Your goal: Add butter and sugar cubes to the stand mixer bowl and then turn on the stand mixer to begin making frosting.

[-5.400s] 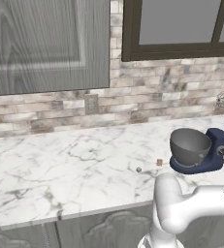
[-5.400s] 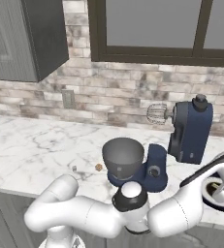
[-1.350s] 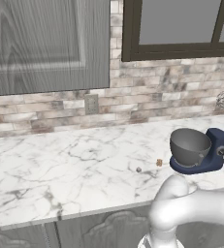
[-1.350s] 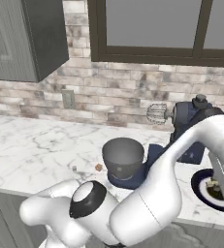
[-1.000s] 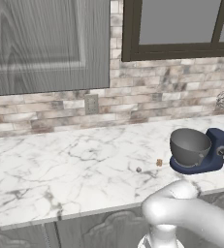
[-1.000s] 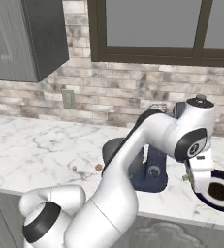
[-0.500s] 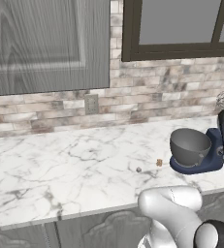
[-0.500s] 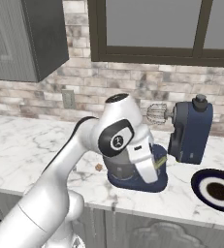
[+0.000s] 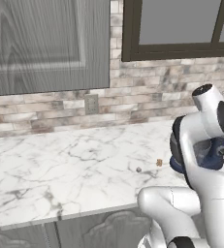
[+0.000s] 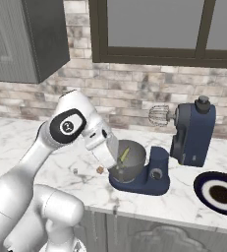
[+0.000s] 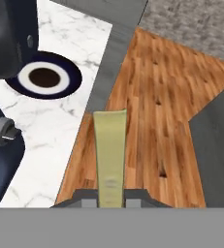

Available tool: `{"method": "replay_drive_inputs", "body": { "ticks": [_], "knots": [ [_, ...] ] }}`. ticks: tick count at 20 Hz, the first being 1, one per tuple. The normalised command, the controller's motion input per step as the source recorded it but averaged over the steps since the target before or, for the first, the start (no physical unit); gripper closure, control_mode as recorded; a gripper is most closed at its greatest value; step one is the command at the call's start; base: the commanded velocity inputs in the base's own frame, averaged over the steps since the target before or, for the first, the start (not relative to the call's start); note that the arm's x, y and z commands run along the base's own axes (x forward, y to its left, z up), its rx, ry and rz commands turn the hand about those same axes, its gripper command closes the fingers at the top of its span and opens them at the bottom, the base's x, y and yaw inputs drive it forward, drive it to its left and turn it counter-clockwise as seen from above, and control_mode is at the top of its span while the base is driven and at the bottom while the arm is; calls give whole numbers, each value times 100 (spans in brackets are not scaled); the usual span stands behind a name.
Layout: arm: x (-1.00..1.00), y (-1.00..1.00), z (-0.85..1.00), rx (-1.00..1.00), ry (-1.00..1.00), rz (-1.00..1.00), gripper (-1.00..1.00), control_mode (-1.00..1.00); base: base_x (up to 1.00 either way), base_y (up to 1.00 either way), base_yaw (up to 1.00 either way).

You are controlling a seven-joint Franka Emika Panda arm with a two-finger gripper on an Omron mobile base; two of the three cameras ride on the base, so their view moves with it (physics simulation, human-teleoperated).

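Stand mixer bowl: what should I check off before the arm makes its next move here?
1. Butter in the bowl: not ok; it is held in the jaws.
2. Sugar cubes in the bowl: not ok; they lie on the counter close to the stand mixer.
3. Jaws free to pick: not ok; they are shut on the pale yellow-green butter.
4. Bowl open from above: ok; the mixer head is tilted back and the whisk is clear of the bowl.
5. Bowl contents: cannot tell; the hand covers part of the opening.
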Motion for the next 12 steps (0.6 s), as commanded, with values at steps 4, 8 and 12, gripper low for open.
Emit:
{"method": "replay_drive_inputs", "body": {
  "ticks": [4,8,12],
  "knots": [
    [50,59,0,-4,20,2,100,-100,0,0,0],
    [43,22,-1,0,11,4,100,-100,0,0,0],
    [22,0,-12,0,3,1,100,-100,0,0,0]
  ]
}}
